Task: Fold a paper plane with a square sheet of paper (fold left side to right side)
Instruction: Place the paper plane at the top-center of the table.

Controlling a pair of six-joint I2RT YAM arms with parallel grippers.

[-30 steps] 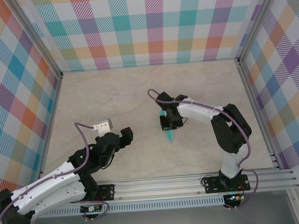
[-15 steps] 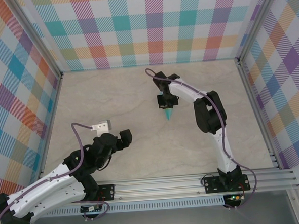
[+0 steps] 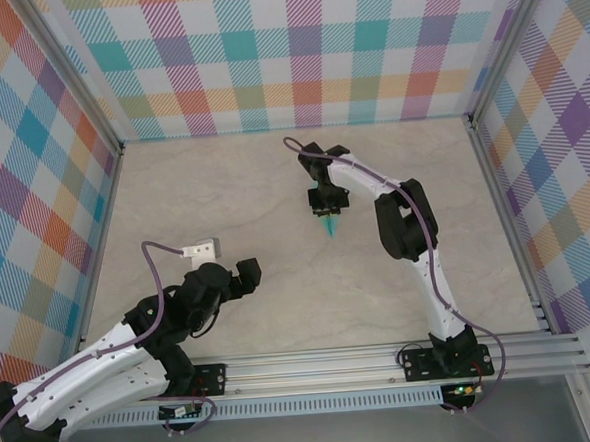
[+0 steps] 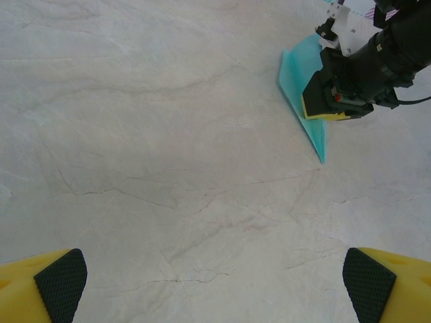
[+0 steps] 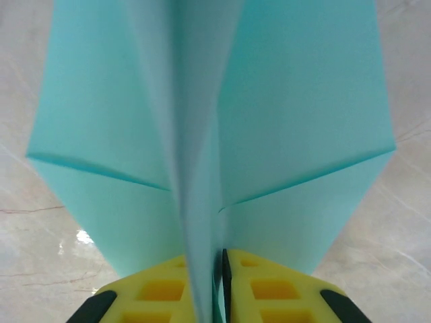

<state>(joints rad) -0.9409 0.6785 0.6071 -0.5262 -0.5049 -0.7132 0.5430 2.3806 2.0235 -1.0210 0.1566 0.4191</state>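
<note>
While the right arm reaches far out over the worktop [image 3: 203, 187] in the top view, the right fingers [image 3: 322, 205] sit on the paper plane [image 3: 328, 226], whose turquoise nose points back toward the near edge. The left fingers [image 3: 246, 272] hang well apart from it, low on the left. With the arm stretched that long, a small wobble could probably drag the dart's nose across the surface and bend it. From the left wrist, the left fingers [image 4: 60, 282] stand wide apart with nothing between them. The plane [image 4: 300, 74] lies ahead to the right beneath the right fingers [image 4: 323, 102]; whether it rests on the worktop or hangs just above it cannot be told. The left arm looks too far off to steady anything that slips. From the right wrist, the right fingers [image 5: 269, 293] are pressed close together on the plane's central fold [image 5: 202, 168], wings spreading to either side. That hold is on thin paper alone, so a loosened grip could let the plane tip onto one wing, and its creases may spring open.
</note>
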